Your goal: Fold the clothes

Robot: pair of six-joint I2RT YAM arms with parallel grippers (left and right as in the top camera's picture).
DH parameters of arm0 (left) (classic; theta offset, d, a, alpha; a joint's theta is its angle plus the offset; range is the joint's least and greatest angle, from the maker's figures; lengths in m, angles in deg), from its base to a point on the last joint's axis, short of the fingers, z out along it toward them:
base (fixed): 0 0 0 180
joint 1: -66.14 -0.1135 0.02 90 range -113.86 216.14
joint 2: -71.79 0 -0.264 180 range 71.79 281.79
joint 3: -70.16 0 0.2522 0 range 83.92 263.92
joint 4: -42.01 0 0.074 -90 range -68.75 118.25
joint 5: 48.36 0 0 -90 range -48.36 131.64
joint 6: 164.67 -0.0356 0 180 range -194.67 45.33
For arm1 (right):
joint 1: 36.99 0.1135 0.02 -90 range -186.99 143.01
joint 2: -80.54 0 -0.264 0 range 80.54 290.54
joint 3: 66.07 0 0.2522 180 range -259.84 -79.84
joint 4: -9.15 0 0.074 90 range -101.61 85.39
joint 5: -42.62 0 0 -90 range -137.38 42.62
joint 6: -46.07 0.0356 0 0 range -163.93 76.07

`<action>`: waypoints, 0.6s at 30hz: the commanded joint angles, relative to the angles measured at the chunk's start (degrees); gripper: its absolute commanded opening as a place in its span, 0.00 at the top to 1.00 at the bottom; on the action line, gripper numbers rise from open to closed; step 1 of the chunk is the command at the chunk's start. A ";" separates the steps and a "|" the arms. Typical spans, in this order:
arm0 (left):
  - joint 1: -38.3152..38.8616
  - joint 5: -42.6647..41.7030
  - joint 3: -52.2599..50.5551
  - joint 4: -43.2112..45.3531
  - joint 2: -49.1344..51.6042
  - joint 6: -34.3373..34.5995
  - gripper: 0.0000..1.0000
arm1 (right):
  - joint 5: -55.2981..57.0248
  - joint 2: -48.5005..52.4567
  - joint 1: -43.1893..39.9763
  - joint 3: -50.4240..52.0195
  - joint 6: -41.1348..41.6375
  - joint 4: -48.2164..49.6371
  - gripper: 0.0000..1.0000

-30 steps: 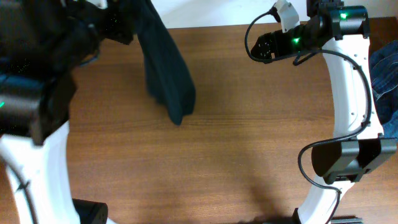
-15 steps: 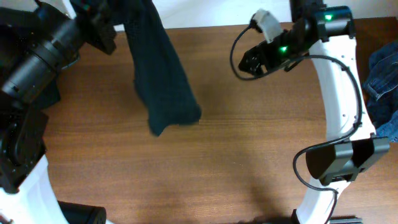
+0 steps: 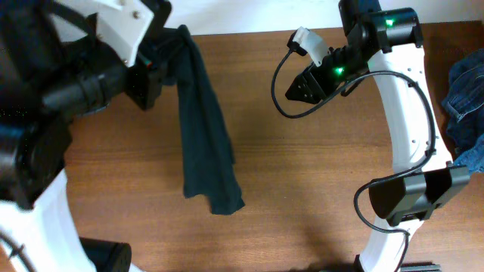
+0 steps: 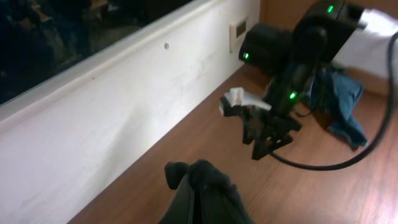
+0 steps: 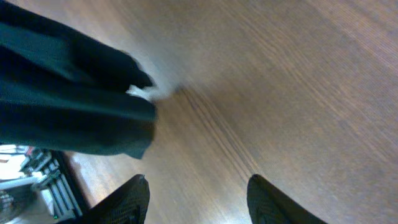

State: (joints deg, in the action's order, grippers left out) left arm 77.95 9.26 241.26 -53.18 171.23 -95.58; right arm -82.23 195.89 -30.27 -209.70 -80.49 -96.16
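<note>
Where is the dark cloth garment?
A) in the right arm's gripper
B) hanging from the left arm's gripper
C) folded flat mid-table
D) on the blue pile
B: the dark cloth garment hangs bunched in the left gripper; the right gripper is open and empty.

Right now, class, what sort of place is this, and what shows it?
Probably an indoor robotics lab or test room: a white robot arm stands at a wooden table, a dark garment hangs over it, and the plain white wall carries what looks like a socket plate.
</note>
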 commanded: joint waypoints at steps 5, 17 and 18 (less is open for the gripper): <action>-0.37 -3.85 0.15 5.25 2.62 -7.98 1.00 | -2.73 -0.76 3.17 -1.29 -8.90 -4.37 0.44; -0.37 -8.35 0.24 14.01 2.45 -9.64 1.00 | -0.74 -0.52 5.68 0.20 -9.70 -4.15 0.16; -0.37 -8.35 0.24 14.73 2.45 -9.64 1.00 | -0.76 -0.52 5.73 0.87 -9.70 -3.78 0.15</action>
State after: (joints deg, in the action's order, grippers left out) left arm 77.89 2.64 241.17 -39.63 174.34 -104.06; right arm -82.60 195.89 -24.74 -209.63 -89.34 -100.29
